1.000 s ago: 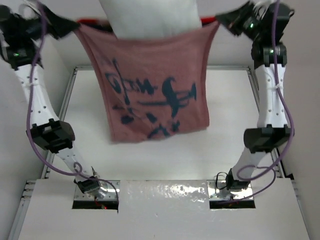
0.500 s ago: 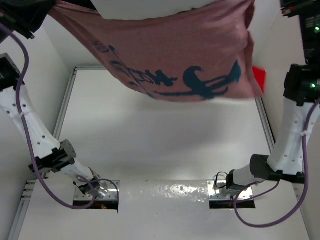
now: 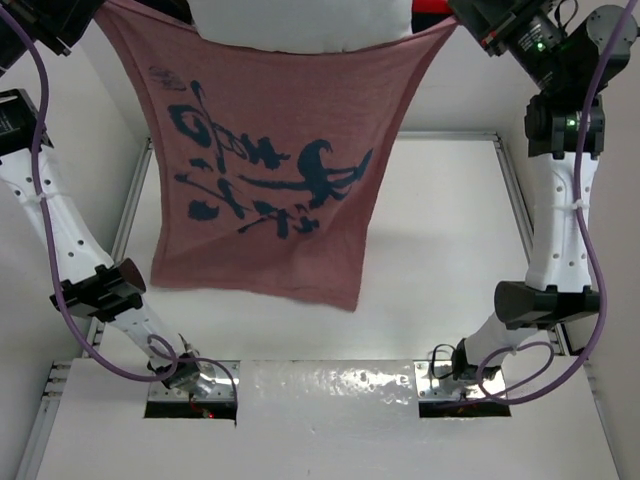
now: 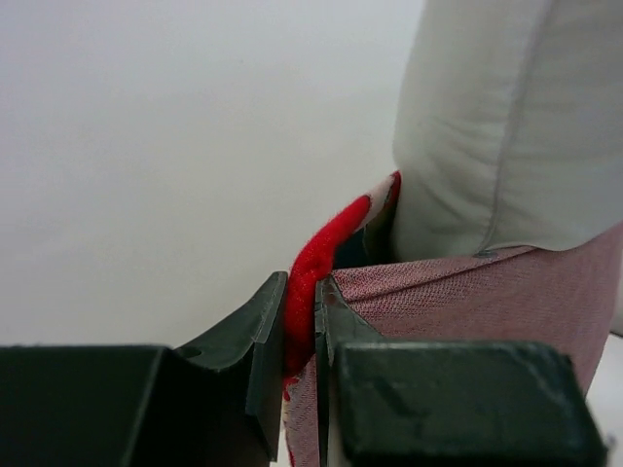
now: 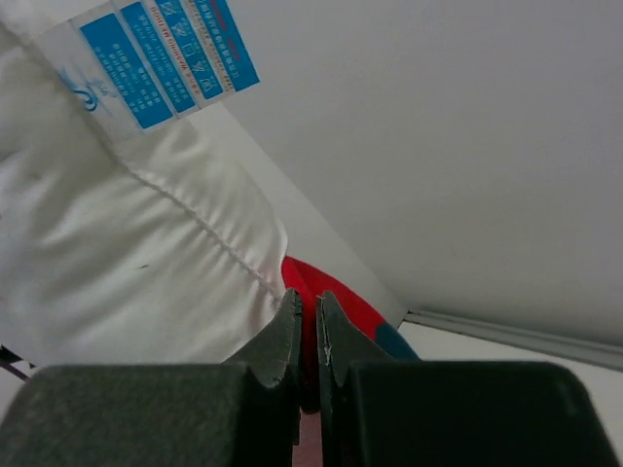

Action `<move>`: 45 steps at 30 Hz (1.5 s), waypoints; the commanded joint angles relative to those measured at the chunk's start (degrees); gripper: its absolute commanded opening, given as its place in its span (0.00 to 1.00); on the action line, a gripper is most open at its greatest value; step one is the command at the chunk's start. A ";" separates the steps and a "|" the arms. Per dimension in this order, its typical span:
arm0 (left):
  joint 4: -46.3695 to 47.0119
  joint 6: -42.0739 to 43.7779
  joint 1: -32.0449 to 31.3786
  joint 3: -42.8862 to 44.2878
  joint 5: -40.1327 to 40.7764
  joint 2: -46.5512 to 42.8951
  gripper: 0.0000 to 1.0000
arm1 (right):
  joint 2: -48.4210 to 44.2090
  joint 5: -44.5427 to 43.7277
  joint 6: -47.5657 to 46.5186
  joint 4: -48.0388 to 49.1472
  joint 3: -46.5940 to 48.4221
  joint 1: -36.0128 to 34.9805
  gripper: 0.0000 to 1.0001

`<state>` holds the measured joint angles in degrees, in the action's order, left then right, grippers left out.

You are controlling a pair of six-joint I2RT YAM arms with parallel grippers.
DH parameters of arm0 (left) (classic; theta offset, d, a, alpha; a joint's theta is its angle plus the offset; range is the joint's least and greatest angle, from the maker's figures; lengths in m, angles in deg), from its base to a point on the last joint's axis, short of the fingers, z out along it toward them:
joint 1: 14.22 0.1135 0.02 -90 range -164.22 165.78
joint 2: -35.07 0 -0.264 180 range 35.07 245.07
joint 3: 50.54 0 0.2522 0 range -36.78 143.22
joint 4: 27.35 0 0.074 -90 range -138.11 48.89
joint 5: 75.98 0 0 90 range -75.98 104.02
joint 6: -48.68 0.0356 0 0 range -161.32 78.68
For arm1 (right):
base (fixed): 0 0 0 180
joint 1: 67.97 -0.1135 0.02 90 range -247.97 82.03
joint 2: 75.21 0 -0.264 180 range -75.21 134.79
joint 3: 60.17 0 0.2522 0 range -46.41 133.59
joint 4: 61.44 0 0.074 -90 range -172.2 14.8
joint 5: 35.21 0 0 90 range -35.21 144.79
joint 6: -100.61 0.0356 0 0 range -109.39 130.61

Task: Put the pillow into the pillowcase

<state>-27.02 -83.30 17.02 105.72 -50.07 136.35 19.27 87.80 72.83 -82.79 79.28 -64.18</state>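
Pillowcase (image 3: pixel 270 180) hangs above the bench (image 3: pixel 450 230), with the left jaws and right jaws each clamped on a mouth corner. Pillow (image 3: pixel 300 22) is partly inside, its top protruding. Judged incomplete: full seating left to do.

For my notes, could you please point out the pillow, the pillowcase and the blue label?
pillow (image 3: pixel 300 25): top view, white end sticking out.
pillowcase (image 3: pixel 270 250): top view, hanging printed panel.
blue label (image 5: pixel 165 58): right wrist view, its middle.
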 commanded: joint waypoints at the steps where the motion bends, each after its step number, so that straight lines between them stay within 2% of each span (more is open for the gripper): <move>1: -2.03 7.14 2.78 1.56 11.73 -1.42 0.00 | -3.86 -13.24 -4.20 6.37 6.33 3.07 0.00; 2: -5.18 11.52 1.38 1.03 12.15 -2.56 0.00 | -5.78 -13.50 -6.82 6.19 4.76 2.45 0.00; 3: -12.00 20.18 -0.73 -2.63 14.15 -4.31 0.00 | -7.27 -14.72 -7.98 5.41 -2.92 0.62 0.00; 4: -17.20 24.27 -1.79 -5.53 14.96 -4.94 0.00 | -9.99 -15.34 -11.12 5.22 -15.61 -1.05 0.00; 5: -22.73 34.66 -4.85 -13.39 15.57 -5.47 0.00 | -10.71 -15.87 -12.89 4.70 -21.74 -3.16 0.00; 6: -34.36 39.81 -6.70 -19.21 15.84 -6.78 0.00 | -10.72 -16.83 -15.00 2.26 -27.28 -9.18 0.00; 7: -36.30 41.69 -7.77 -25.10 13.06 -7.40 0.00 | -8.72 -17.28 -18.59 0.49 -30.91 -11.59 0.00; 8: -30.67 37.19 -7.69 -31.43 11.20 -7.93 0.00 | -6.69 -16.85 -18.88 -1.35 -27.64 -13.09 0.00; 9: -26.35 32.27 -6.82 -28.36 7.18 -6.54 0.00 | -3.98 -16.32 -19.23 -5.37 -19.68 -13.72 0.00; 10: -23.26 27.09 -6.20 -21.10 6.45 -4.27 0.00 | 0.05 -18.14 -20.28 -8.89 8.24 -13.90 0.00; 11: -25.84 26.95 -5.50 2.46 6.79 -0.76 0.00 | 10.88 -20.60 -20.38 -11.28 23.40 -13.99 0.00; 12: -29.26 27.99 -5.41 12.01 6.36 4.75 0.00 | 13.34 -22.28 -19.34 -13.30 34.25 -13.38 0.00; 13: -35.30 30.61 -5.49 15.41 4.61 4.90 0.00 | 9.80 -20.20 -19.93 -15.15 23.40 -12.15 0.00; 14: -51.97 46.04 -8.71 3.35 3.81 -0.67 0.00 | -4.59 -20.62 -23.77 -17.87 8.84 -14.23 0.00; 15: -52.32 52.81 -10.75 -12.61 6.85 -5.95 0.00 | -13.27 -25.15 -24.42 -4.49 -33.33 -15.47 0.00; 16: -45.53 52.79 -11.29 -27.82 8.44 -10.18 0.00 | -19.44 -25.19 -18.77 8.26 -33.75 -15.57 0.00; 17: -37.02 45.91 -9.90 -37.37 8.90 -12.13 0.00 | -22.03 -23.10 -14.01 14.48 -50.98 -14.35 0.00; 18: -36.94 42.19 -8.50 -29.63 4.20 -8.24 0.00 | -19.01 -20.04 -15.36 9.14 -45.93 -11.99 0.00; 19: -36.50 37.11 -7.35 -17.20 2.41 -3.76 0.00 | -15.15 -20.18 -20.59 0.65 -19.43 -12.23 0.00; 20: -25.54 23.31 -3.16 11.46 1.70 5.42 0.00 | -9.89 -23.40 -24.21 -6.31 -3.07 -13.97 0.00; 21: -16.64 15.25 -0.25 19.23 2.48 7.51 0.00 | 1.65 -23.78 -25.03 -14.38 13.89 -13.90 0.00; 22: -10.72 11.52 2.39 16.87 2.48 7.27 0.00 | 4.98 -24.48 -24.52 -17.68 33.55 -13.81 0.00; 23: -23.10 18.18 1.03 9.28 1.09 1.35 0.00 | 5.54 -25.62 -25.47 -21.98 35.05 -13.81 0.00; 24: -30.27 28.86 -2.47 -3.76 2.21 -4.10 0.00 | 3.98 -25.72 -28.96 -31.25 30.54 -13.81 0.00; 25: -29.65 34.62 -5.81 -30.78 5.09 -9.38 0.00 | -5.00 -24.68 -29.08 -28.12 2.13 -13.90 0.00; 26: -14.59 28.07 -5.06 -34.79 6.08 -13.17 0.00 | -10.75 -23.36 -26.47 -18.26 -13.38 -13.20 0.00; 27: -5.65 17.65 -2.79 -30.65 -0.26 -10.34 0.00 | -14.98 -22.82 -20.01 1.86 -22.94 -12.41 0.00; 28: 1.75 -0.03 1.76 -3.81 -1.37 -5.52 0.00 | -13.46 -23.08 -20.12 2.67 -11.98 -11.80 0.00; 29: 5.82 -4.39 4.41 13.77 0.36 7.93 0.00 | -7.96 -24.21 -22.38 -2.29 3.97 -11.62 0.00; 30: 11.95 -7.56 6.96 24.56 4.90 10.24 0.00 | -1.55 -25.79 -22.92 -8.60 21.09 -11.61 0.00; 31: 22.54 -9.94 7.94 6.83 3.55 6.00 0.00 | 2.60 -26.59 -21.88 -9.88 34.58 -11.44 0.00; 32: 2.90 2.74 4.13 -3.79 1.54 -6.05 0.00 | -1.88 -26.16 -23.09 -11.98 28.27 -11.18 0.00; 33: -7.65 18.61 -0.26 -15.29 3.08 -11.83 0.00 | -8.54 -26.33 -25.02 -7.83 14.29 -11.18 0.00; 34: -20.98 34.61 -5.18 -26.28 5.45 -14.24 0.00 | -20.79 -26.77 -21.56 2.39 -21.88 -10.91 0.00; 35: -19.29 30.50 -4.97 -25.87 2.51 -12.26 0.00 | -21.78 -27.38 -18.13 11.37 -30.50 -9.43 0.00; 36: -12.22 20.72 -2.35 -21.60 -1.34 -8.76 0.00 | -19.44 -24.26 -13.48 7.63 -28.50 -6.37 0.00; 37: 8.29 -2.87 3.24 -6.42 -2.86 -4.98 0.00 | -15.15 -17.96 -14.22 1.16 -5.77 -5.21 0.00; 38: 12.85 -9.64 6.17 4.09 0.78 4.19 0.00 | -4.58 -18.59 -15.97 -5.69 8.46 -5.29 0.00; 39: 7.59 -8.92 9.42 20.38 2.90 8.20 0.00 | -0.39 -19.73 -14.59 -5.94 28.36 -5.29 0.00; 40: 2.14 -3.60 9.01 19.23 2.40 7.02 0.00 | 1.13 -20.70 -14.93 -7.07 31.08 -5.20 0.00; 41: -7.75 4.71 6.40 13.13 -0.74 3.27 0.00 | 0.19 -21.15 -17.02 -11.87 28.24 -5.11 0.00; 42: -13.94 13.32 3.85 1.67 -0.25 -2.43 0.00 | -8.69 -20.89 -19.22 -10.61 18.72 -5.11 0.00; 43: -15.04 24.29 0.08 -25.16 2.11 -8.14 0.00 | -15.22 -20.62 -17.24 -2.07 -14.70 -5.11 0.00; 44: -15.84 27.36 -0.83 -31.34 5.35 -14.29 0.00 | -19.72 -22.28 -12.95 8.02 -27.91 -4.85 0.00; 45: -18.45 28.60 -1.10 -30.44 7.39 -12.78 0.00 | -17.94 -19.68 -6.47 12.73 -27.26 -3.89 0.00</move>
<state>-35.66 -69.61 17.31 85.90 -52.52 124.39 4.86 73.24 58.77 -85.04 66.86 -71.28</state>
